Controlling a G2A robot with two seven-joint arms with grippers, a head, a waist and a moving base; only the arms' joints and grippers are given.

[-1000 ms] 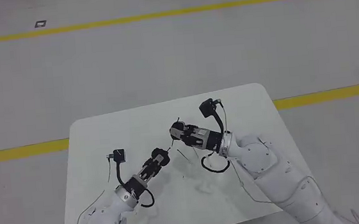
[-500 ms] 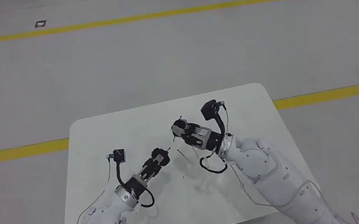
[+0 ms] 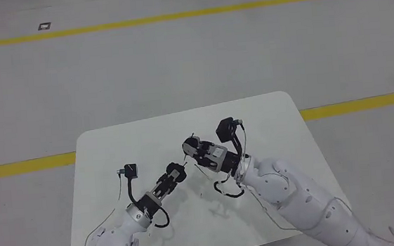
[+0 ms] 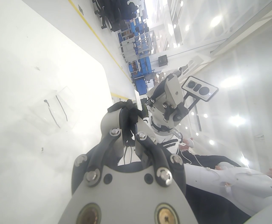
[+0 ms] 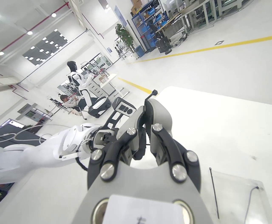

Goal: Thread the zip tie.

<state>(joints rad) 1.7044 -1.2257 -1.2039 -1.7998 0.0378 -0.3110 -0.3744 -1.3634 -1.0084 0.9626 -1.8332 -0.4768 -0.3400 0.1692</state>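
The right gripper is clamped on the zip tie, whose head pokes out beyond its grip at the centre of the right wrist view, above the table. The left gripper, just beside it at the middle of the top view, has its fingers pressed together; whether they pinch the tail is hidden. The thin strap may bend or twist, so the tail would miss the head's slot, itself too small to make out.
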